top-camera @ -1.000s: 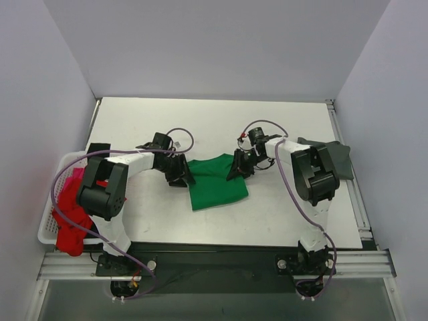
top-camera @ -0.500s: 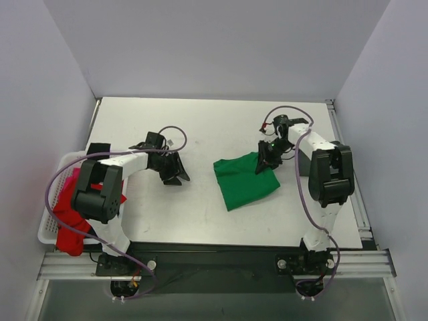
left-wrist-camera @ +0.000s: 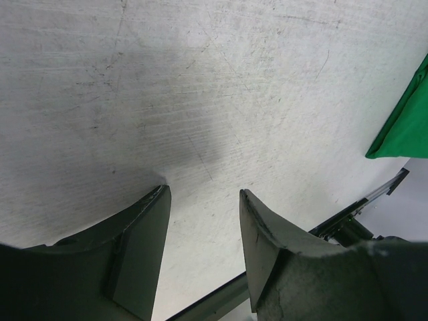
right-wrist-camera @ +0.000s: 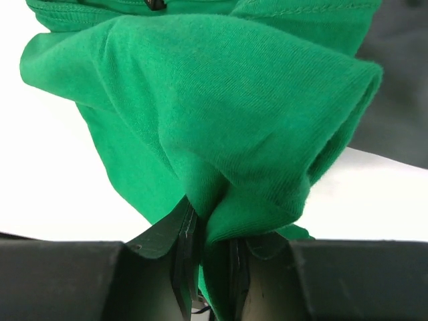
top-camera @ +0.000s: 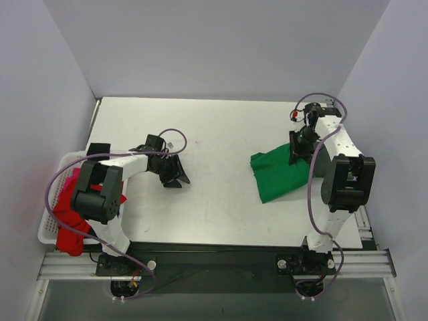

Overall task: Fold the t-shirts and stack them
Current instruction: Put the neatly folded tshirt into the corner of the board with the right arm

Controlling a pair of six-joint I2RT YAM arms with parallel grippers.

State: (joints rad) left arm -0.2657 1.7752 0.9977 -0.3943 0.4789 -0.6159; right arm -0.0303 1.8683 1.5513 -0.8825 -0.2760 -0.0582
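Pale lilac walls close in a white worktop [top-camera: 221,134]. From above, a white basket [top-camera: 45,231] holding a red garment [top-camera: 70,221] hangs at the worktop's left edge. The green t-shirt [top-camera: 277,175] lies folded, well apart from the basket on the opposite side. The right end effector [top-camera: 297,148] sits at the shirt's edge farthest from the basket. The left end effector [top-camera: 175,175] hovers between basket and shirt, nearer the basket.

The left wrist camera shows scuffed worktop [left-wrist-camera: 200,80]. The left end effector [left-wrist-camera: 202,200] is parted and empty. A corner of the green t-shirt [left-wrist-camera: 404,127] shows on the side away from the basket.

At the right wrist, the right end effector [right-wrist-camera: 207,241] is pinched tight on a gathered ridge of the green t-shirt [right-wrist-camera: 200,100], with dark grey cloth [right-wrist-camera: 394,87] beyond.

The knit looks light, limp and stretchy. It will likely sag and unfold from a single pinch. Gripping through all layers at a folded edge should hold its shape better.
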